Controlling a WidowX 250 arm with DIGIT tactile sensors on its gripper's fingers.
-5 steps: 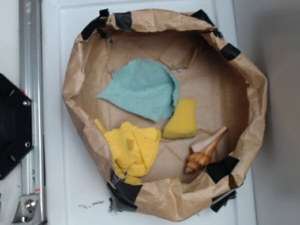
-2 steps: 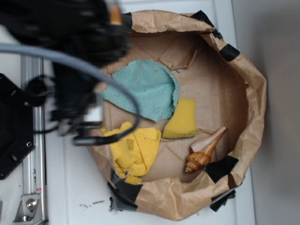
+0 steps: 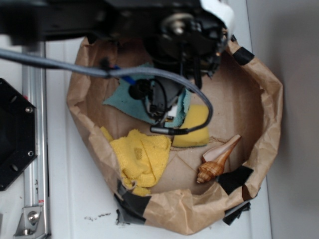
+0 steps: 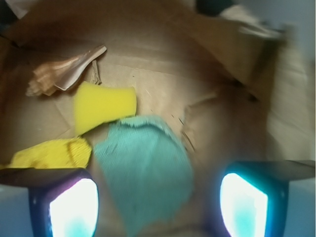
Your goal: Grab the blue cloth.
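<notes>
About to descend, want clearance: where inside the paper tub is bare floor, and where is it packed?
Bare brown floor lies right of the blue cloth, toward the paper tub wall. Crowded: yellow sponge touches the cloth's edge, with the seashell and yellow cloth close by. The gripper is open.

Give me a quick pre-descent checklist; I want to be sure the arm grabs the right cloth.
1. Gripper jaws open: ok, both pads spread wide.
2. Blue cloth between the jaws: ok in the wrist view.
3. Cloth free of other things: cannot tell; the yellow sponge sits right at its edge.
4. Yellow cloth out of the jaws' path: not ok, it lies right by one pad.
5. Seashell out of the way: ok, beyond the sponge.
6. Height above the cloth: cannot tell.
</notes>
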